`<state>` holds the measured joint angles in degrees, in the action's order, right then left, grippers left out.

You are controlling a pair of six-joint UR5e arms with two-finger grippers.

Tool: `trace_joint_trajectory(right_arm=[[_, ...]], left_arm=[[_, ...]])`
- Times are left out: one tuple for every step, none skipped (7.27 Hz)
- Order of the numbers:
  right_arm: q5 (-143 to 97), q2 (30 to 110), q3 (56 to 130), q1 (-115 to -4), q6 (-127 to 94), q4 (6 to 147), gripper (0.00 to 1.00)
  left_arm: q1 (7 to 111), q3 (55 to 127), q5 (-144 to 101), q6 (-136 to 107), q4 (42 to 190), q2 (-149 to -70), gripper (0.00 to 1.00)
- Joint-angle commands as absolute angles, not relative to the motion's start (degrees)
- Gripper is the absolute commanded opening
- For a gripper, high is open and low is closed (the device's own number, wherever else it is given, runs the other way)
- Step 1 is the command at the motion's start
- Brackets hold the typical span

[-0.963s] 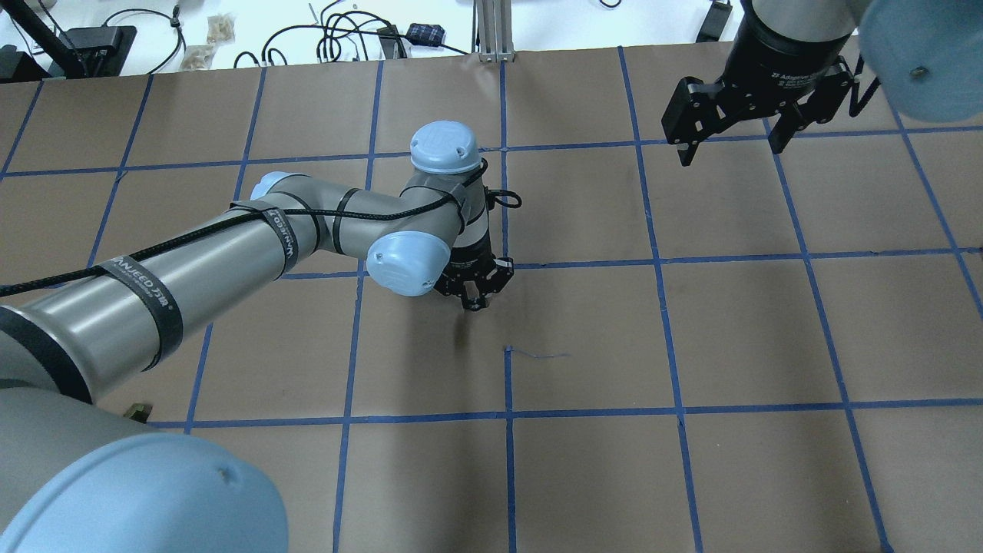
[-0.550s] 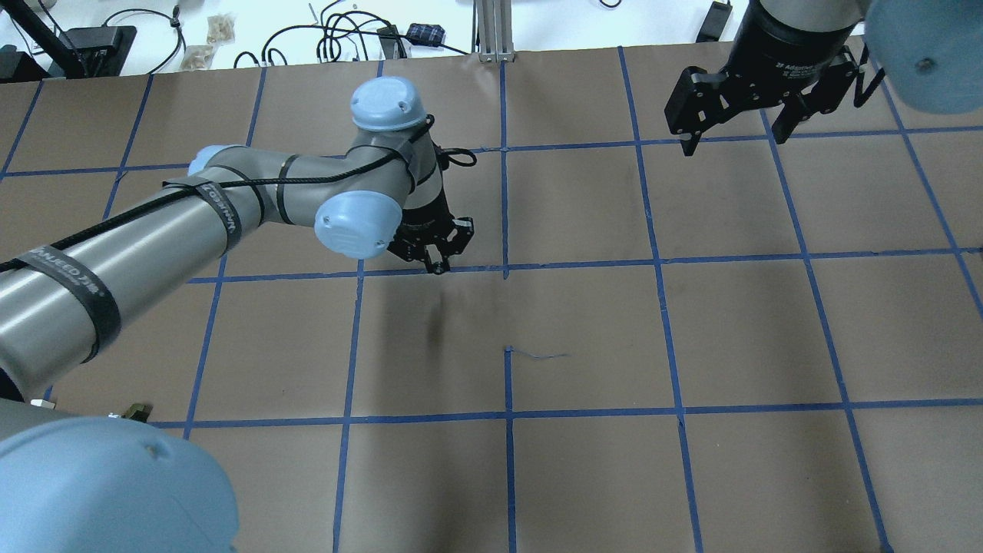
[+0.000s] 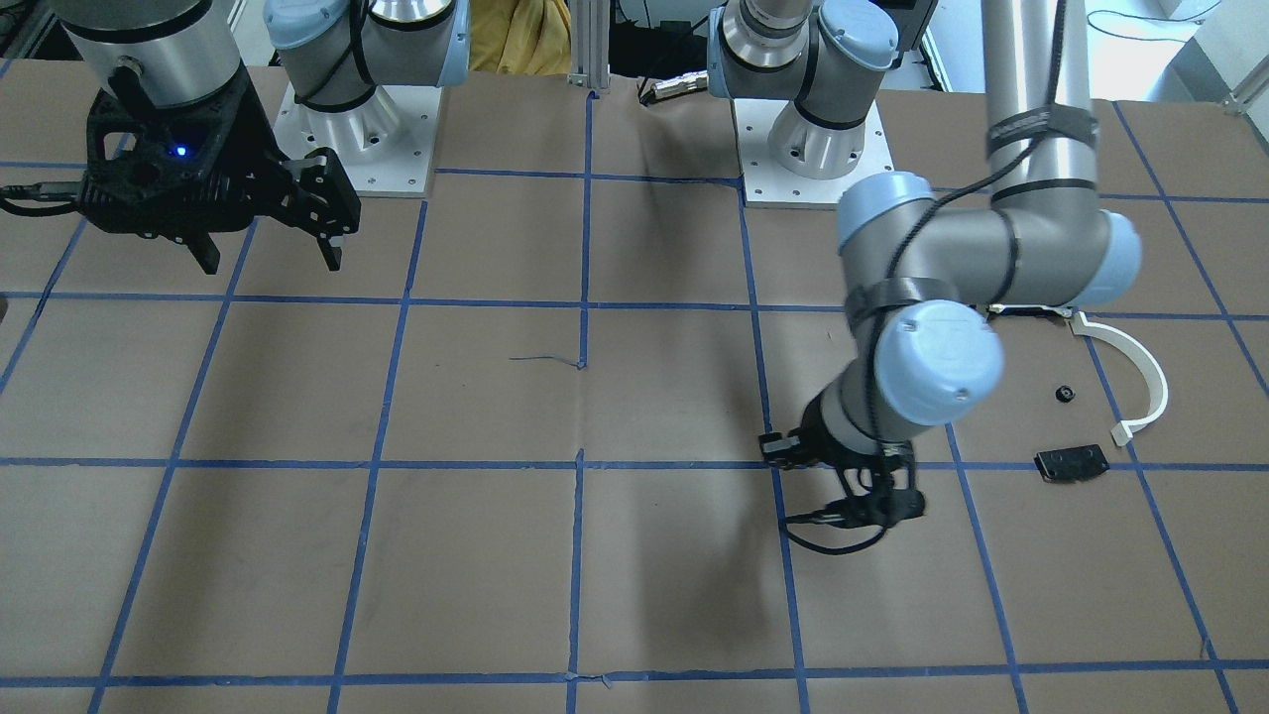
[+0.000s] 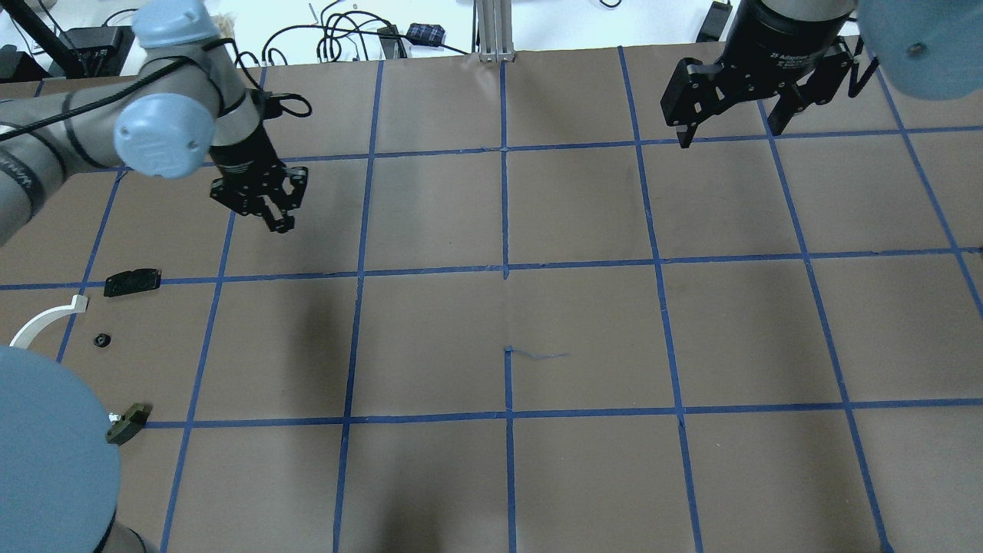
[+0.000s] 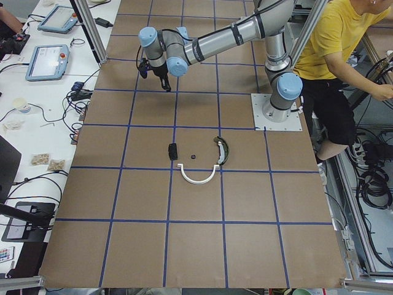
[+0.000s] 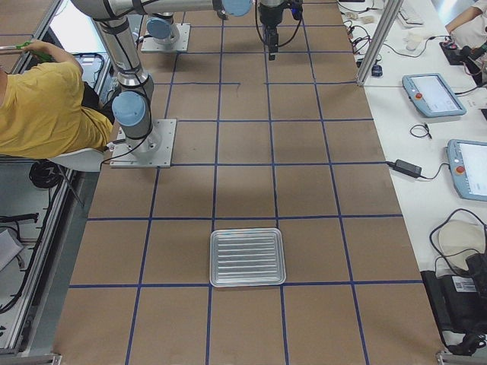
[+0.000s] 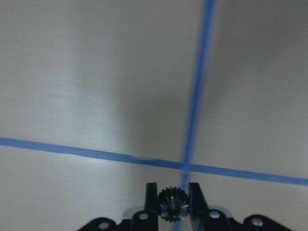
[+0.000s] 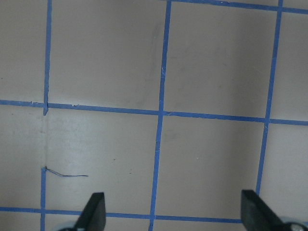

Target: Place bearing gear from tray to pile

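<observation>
Pinched the bearing gear (image 7: 173, 210) between the left jaws, drawn narrow against its toothed rim, with the bore facing the wrist camera. Hung it above the table (image 4: 584, 338), clear of the brown paper, over a crossing of blue tape lines. Put it near the black plate (image 4: 133, 282), on the plate's side toward the table's middle and a little away from the robot, not yet above the plate.

Got there within the last second, from well apart from the black plate, out by the table's centre line. Uncovered, by swinging the left arm (image 4: 163, 137) across, the black plate and the parts around it. Showed the pile as a loose group. Included a white curved strip (image 4: 42, 322) just beside the plate toward the robot, a small black round part (image 4: 100, 339) by the strip's end, and an olive curved piece (image 4: 127, 424) farther toward the robot.

Kept the right jaws spread wide with nothing between them, well apart from the black plate, across the table. Left the tray (image 6: 247, 257) far from the plate, at the table's opposite end.

Judged the carry almost done. Still needed a short shift toward the plate, a descent and a release. Risked a rolling gear if dropped on edge.
</observation>
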<state>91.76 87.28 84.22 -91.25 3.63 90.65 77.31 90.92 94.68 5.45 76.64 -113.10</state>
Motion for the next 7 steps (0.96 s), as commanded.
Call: trace_joint_trajectory(right_arm=[[92.5,87.8,84.5,-91.3,3.4,91.0,1.0],[92.0,87.5,84.5,-91.3,3.5,91.0,1.0],[91.8,87.5,84.5,-91.4,3.3,90.9,1.0],[91.9,87.4,84.6,-91.3,3.5,91.0,1.0],[91.8,87.3,84.6,-91.3,3.5,91.0,1.0],[91.9,87.3,84.6,-91.3,3.5,91.0,1.0],[91.9,87.3,84.6,-91.3,3.6,91.0,1.0]], left_arm=[[64.7,92.4,98.3,19.7,77.3,-112.9,0.0],[60.4,93.9,98.3,27.0,76.4,-112.9,0.0],[56.0,95.1,98.3,29.2,75.6,-113.7,0.0],[53.9,95.5,98.4,29.3,75.2,-114.5,0.0],[53.7,96.5,98.5,29.2,75.0,-115.0,0.0],[53.7,97.8,98.6,29.2,74.4,-115.9,0.0],[53.6,98.8,99.0,29.2,74.1,-116.2,0.0]])
